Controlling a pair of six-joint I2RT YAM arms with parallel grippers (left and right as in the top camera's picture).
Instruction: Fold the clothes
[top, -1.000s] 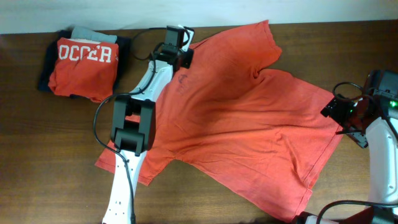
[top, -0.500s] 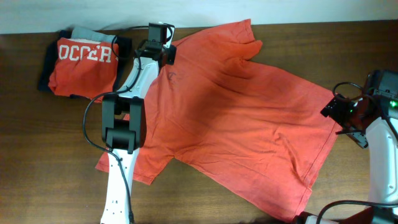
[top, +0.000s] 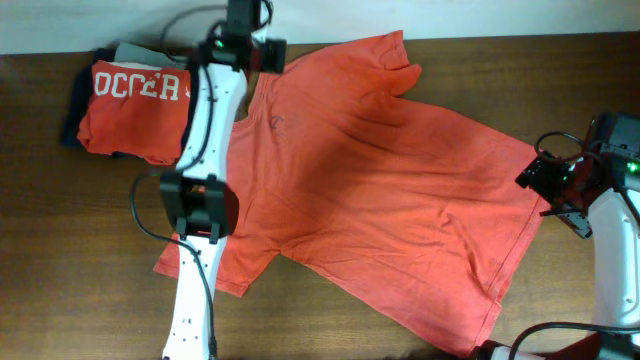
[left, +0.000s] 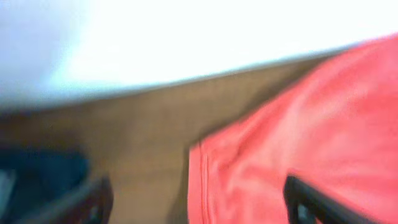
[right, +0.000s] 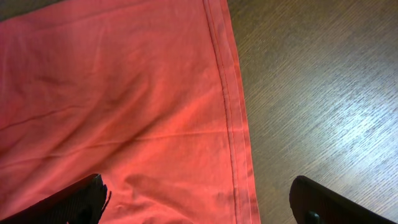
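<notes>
**Shirt flat, both claws wide at opposite ends**

The shirt (top: 380, 190) lies spread on the table (top: 80, 220). Its long axis runs from far-left to near-right. The chest logo (top: 278, 122) sits at the left end and the hem (right: 231, 118) at the right end. One sleeve points far and the other points near-left.

Your left claw (left: 202, 202) is at the shirt's far-left corner. Its fingers stand wide apart with nothing between them. That view is blurred, but the shirt's edge shows just below the claw, with bare table to its left.

Your right claw (right: 205, 205) is also wide and holds nothing. It hangs over the hem at the shirt's right end, and the stitched edge runs between its fingers.

So each arm already has its own end: left for the shoulder, right for the hem. A lengthwise fold would likely ask you to bring the two ends toward each other along that slanted axis.

There are no containers in view. A folded pile (top: 130, 95) sits far-left, just beside the left arm, so keep the sweep off it.
</notes>
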